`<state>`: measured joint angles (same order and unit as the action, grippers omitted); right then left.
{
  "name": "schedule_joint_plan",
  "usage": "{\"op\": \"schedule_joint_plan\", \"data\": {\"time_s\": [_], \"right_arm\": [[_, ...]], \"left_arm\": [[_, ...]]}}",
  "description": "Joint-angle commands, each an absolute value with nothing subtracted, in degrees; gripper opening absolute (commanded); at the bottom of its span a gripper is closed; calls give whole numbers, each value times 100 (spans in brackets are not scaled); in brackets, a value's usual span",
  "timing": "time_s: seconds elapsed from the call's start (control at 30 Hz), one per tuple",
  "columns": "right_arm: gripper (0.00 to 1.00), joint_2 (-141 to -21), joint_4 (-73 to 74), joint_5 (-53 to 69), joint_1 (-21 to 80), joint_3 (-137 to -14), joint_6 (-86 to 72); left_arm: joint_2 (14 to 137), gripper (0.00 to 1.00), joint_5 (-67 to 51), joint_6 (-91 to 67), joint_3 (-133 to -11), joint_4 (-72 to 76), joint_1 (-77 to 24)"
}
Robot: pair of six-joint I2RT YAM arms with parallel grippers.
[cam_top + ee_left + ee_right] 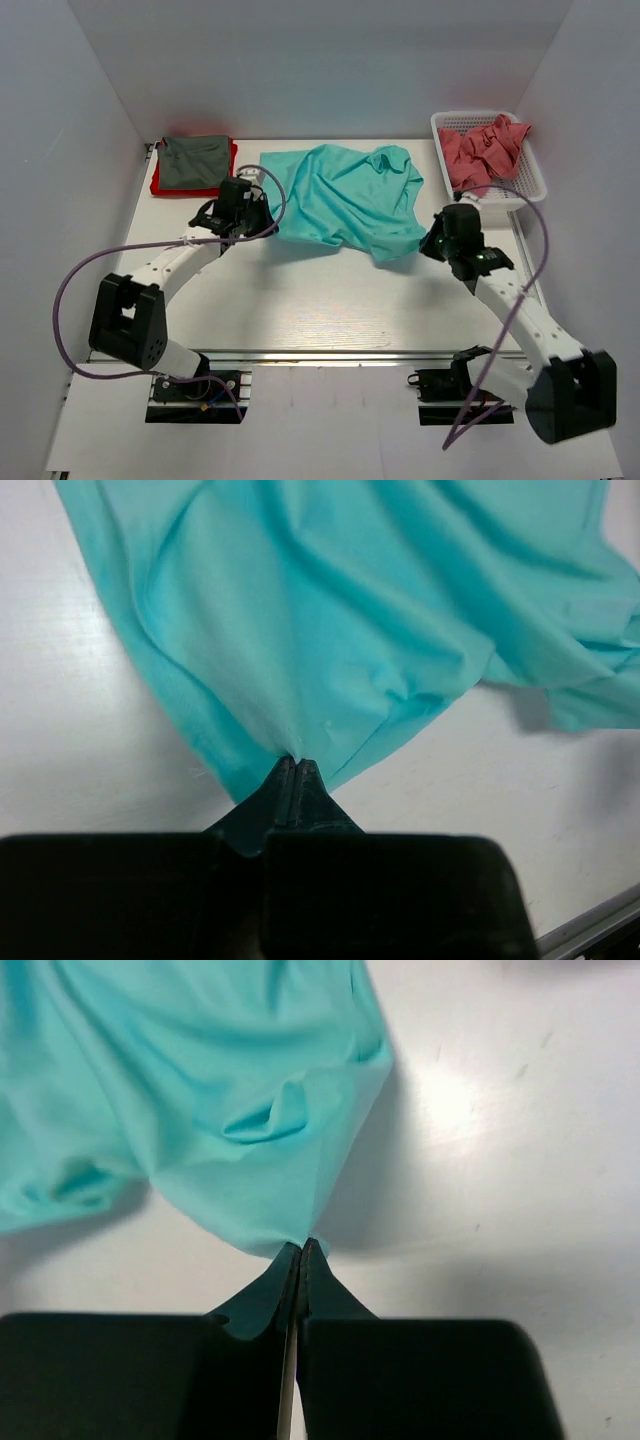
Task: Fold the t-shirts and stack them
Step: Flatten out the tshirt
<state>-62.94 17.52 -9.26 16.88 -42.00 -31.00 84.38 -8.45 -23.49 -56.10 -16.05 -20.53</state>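
On the table (300, 300), the left gripper (291, 764) and the right gripper (303, 1248) each pinched an edge of the teal-green t-shirt (345, 198), jaws fully closed

A teal-green t-shirt (345, 200) lies spread and rumpled across the middle far part of the white table (330, 300), full of soft folds. Its near-left edge is pinched in the closed left gripper (291, 765) and its near-right corner in the closed right gripper (303, 1248). At the far-left corner a folded dark grey t-shirt (195, 160) rests on a folded bright red t-shirt (158, 186). Crumpled salmon-pink t-shirts (480, 150) are heaped in the white mesh basket (530, 180) at the far right
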Motion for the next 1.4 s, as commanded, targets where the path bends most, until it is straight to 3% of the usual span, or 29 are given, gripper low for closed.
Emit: {"op": "schedule_joint_plan", "data": {"time_s": [0.0,0.57,1.1,1.37], "right_arm": [[0,-5705,1696,-1985,1679,-4779,-2883],[0,-5325,958,-4025,1661,-8620,-941],[0,-4404,1644,-1855,1670,-10792,-229],[0,-4227,1521,-1679,1661,-10531,-132]], "left_arm": [[7919,0,-677,-2198,-6151,-1564,-2074],[6172,0,1116,-1345,-8815,-2417,-2074],[4896,0,-193,-1055,-9984,-2760,-1960],[4860,0,-334,-1055,-10020,-2812,-1960]]}}
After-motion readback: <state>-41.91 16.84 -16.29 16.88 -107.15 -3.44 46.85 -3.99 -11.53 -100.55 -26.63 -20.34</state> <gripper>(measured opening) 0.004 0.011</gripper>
